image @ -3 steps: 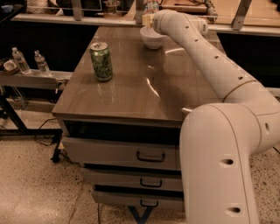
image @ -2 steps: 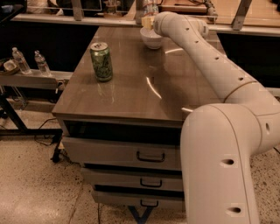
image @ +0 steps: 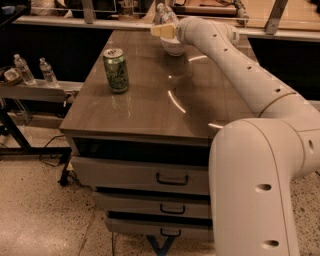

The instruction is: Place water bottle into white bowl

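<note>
The water bottle (image: 166, 14), clear with a white cap, stands upright at the far end of the wooden table (image: 150, 105). My gripper is open just above the white bowl (image: 173, 48), slightly left of the bowl's middle. The bowl sits on the table's far edge, and my arm hides part of its right side. The bottle's label band is hidden by the fingers.
A green can (image: 116, 70) stands upright on the table's left side, nearer than the bowl. Two small clear bottles (image: 23, 68) (image: 47, 72) stand on a low shelf to the left. Drawers (image: 170, 177) fill the table's front. A counter runs behind.
The gripper has shifted slightly left over the bowl. The bowl and the can have not moved.
</note>
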Controlling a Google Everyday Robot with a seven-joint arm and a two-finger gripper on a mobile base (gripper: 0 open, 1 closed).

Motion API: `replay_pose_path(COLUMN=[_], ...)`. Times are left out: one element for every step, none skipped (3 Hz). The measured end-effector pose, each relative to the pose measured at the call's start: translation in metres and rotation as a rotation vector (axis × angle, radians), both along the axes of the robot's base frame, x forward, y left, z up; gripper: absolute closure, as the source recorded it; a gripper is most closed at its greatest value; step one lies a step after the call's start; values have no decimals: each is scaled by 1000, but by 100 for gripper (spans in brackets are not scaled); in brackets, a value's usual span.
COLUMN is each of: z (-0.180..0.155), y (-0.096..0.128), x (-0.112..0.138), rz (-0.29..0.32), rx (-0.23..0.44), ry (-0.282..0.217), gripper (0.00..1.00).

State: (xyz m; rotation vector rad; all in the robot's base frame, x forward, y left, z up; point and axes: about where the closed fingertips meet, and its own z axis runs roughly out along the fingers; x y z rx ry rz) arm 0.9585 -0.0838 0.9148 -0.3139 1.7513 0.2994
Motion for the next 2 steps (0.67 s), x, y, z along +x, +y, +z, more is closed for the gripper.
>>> replay_pose_path(z=[0, 18], y=[-4, -26], x=[-2, -13], rz=[-11, -40], rx=[0, 13], ry=[1, -33], gripper=[0, 0])
